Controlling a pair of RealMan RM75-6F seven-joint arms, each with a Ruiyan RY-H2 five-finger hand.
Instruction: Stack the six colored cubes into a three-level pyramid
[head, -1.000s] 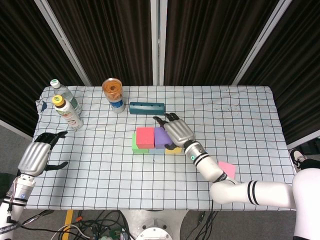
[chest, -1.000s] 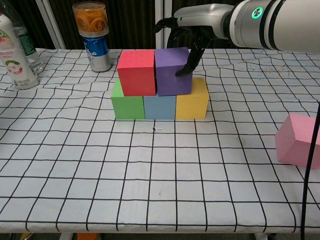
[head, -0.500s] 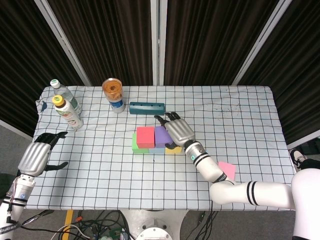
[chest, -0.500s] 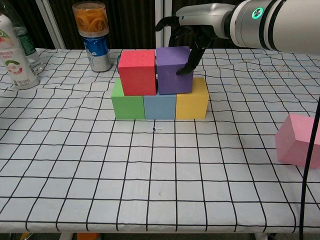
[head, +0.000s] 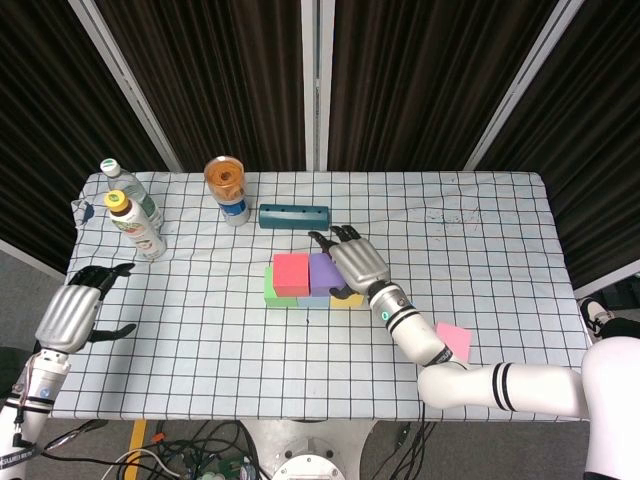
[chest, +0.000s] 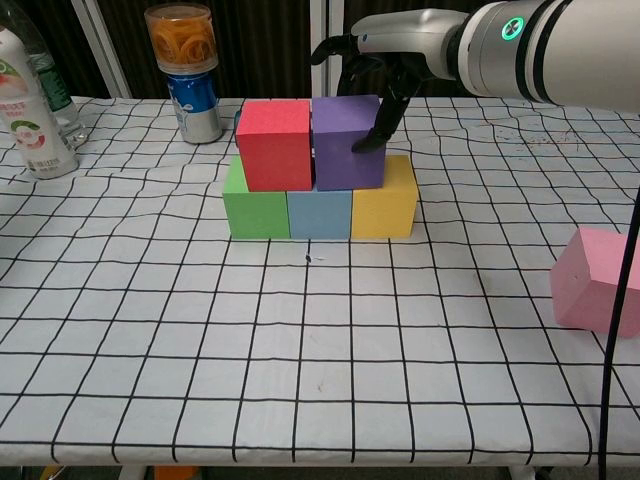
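At the far left edge of the counter, which is covered with a white cloth with black grid lines, the left hand hangs just beside the edge. It holds nothing and its dark fingers are apart. It shows only in the head view. Behind it, near the back left corner, stand a clear bottle and a bottle with a yellow cap, close together. Further right at the back is a can with an orange lid, and next to it a dark teal cylinder lies on its side.

Near the middle of the counter the cubes are stacked. The bottom row has the green cube, the blue cube and the yellow cube, touching side by side. On top of them sit the red cube on the left and the purple cube on the right, with a narrow gap between them.

The right hand is over the back right part of the purple cube. One dark fingertip presses on the right side of this cube, and the other fingers are curved above and behind it. The hand does not grip the cube; it only touches it and carries nothing.

Well apart, near the right front of the counter, the pink cube lies alone on the cloth, beside the right forearm in the head view.
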